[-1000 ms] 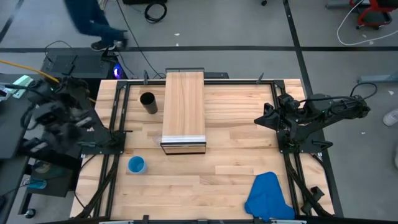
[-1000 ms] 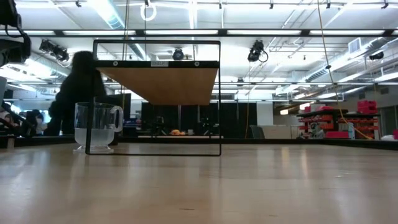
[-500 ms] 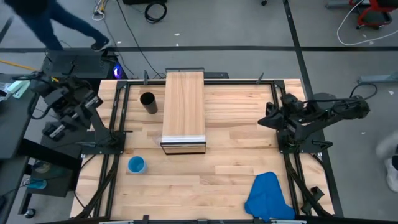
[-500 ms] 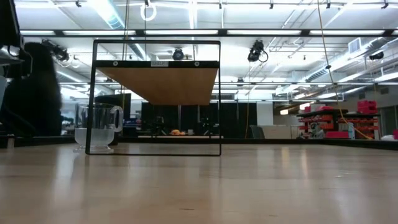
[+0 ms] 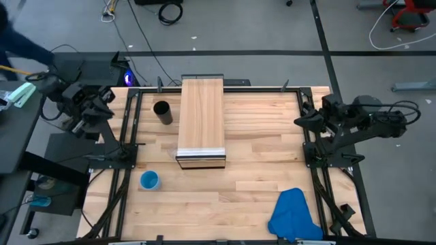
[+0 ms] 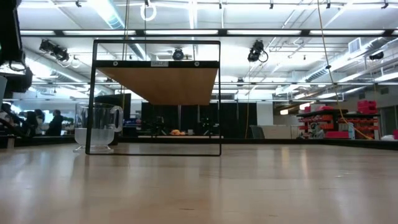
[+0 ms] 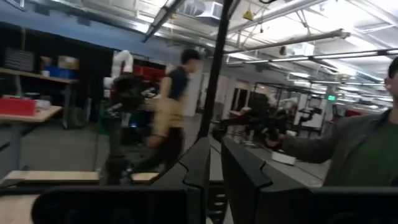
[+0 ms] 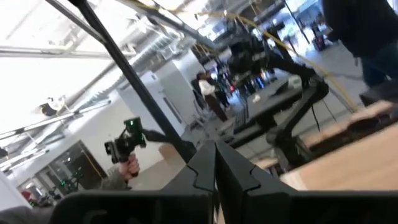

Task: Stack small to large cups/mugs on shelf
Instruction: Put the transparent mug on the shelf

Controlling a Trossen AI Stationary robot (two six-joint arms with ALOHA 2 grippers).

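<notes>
Three cups (image 5: 162, 111) lie well apart from left claw (image 5: 102, 109).

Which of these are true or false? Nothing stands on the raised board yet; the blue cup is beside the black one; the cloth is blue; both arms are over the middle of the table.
1. Nothing stands on the shelf. True: its top is bare.
2. The blue cup stands right beside the black cup. False: they are well apart, with the blue cup nearer the table's front edge.
3. The cloth is blue. True.
4. Both arms hang over the table's middle. False: the left gripper and the right gripper are at opposite side edges.
</notes>
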